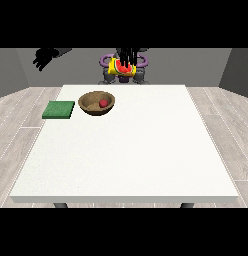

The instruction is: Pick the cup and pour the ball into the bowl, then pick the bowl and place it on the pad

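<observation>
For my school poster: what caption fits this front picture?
Red ball sits in the wooden bowl beside the green pad.

It looked like a bare test room, not a home or shop: a large white table (126, 150) stood on pale grey plank flooring (21, 115), with plain grey walls (16, 70) behind the table and no furnishings around it.

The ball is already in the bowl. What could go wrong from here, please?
1. The hand at the view's right holds the yellow cup high above the table's far edge; released there, it might fall off.
2. The red ball lies loose in the wooden bowl; tilting the bowl could spill it.
3. The green pad sits at the table's edge, so an off-centre placement could overhang.
</observation>
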{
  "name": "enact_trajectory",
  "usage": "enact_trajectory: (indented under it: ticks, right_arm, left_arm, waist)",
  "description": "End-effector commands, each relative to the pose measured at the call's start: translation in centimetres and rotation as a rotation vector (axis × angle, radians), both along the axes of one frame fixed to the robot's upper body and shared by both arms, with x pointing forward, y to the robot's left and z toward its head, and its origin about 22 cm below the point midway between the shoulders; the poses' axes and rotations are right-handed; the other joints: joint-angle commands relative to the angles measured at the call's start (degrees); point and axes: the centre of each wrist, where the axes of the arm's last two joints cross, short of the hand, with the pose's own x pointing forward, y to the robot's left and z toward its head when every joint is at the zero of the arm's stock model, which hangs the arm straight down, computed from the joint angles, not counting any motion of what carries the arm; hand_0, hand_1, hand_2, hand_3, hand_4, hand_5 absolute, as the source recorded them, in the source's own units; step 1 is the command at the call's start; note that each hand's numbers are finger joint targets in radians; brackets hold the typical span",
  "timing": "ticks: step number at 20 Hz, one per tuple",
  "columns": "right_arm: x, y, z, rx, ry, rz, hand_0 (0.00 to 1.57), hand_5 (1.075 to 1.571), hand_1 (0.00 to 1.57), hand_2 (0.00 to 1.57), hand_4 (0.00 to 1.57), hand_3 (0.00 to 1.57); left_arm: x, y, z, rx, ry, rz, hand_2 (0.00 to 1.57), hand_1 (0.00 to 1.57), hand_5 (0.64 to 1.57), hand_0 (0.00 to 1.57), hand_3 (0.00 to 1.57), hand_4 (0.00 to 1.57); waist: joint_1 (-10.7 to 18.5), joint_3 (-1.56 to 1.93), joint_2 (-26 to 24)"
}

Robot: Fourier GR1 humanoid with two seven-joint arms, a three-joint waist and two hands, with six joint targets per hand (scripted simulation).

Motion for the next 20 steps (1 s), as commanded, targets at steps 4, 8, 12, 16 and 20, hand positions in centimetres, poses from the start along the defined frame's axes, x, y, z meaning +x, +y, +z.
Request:
enact_trajectory:
  ticks: [4,8,12,16,20]
  right_arm:
    - [-0.8,-0.4,-0.7,-0.006,0.024,-0.067,0.0,1.557,0.0,0.0,0.78,0.0]
    - [-0.2,0.3,-0.8,-0.001,0.031,-0.101,0.0,1.555,0.0,0.0,0.78,0.0]
    - [-1.8,2.0,-3.9,0.05,0.053,-0.144,0.0,1.563,0.0,0.0,0.75,0.0]
    - [-2.5,2.1,-5.5,0.06,0.033,-0.192,0.0,1.566,0.0,0.0,0.73,0.0]
    - [-1.9,4.5,-6.5,0.084,0.017,-0.15,0.0,1.567,0.0,0.0,0.74,0.0]
  left_arm:
    - [2.2,7.0,6.5,-0.775,-0.026,0.066,0.0,0.0,1.551,0.0,0.0,1.18]
    - [2.3,9.6,8.9,-1.163,0.042,-0.013,0.0,0.0,1.571,0.0,0.0,1.09]
    - [2.5,16.2,10.9,-1.339,0.09,-0.12,0.0,0.0,1.566,0.0,0.0,1.05]
    - [2.0,21.7,12.9,-1.382,0.123,-0.225,0.0,0.0,1.561,0.0,0.0,1.06]
    - [1.1,27.6,14.2,-1.415,0.106,-0.202,0.0,0.0,1.555,0.0,0.0,1.05]
  waist:
    - [5.99,-0.67,-0.4]
    - [9.39,-0.54,1.98]
    - [11.11,-0.08,4.1]
    - [14.58,0.16,7.75]
    - [11.43,0.17,10.09]
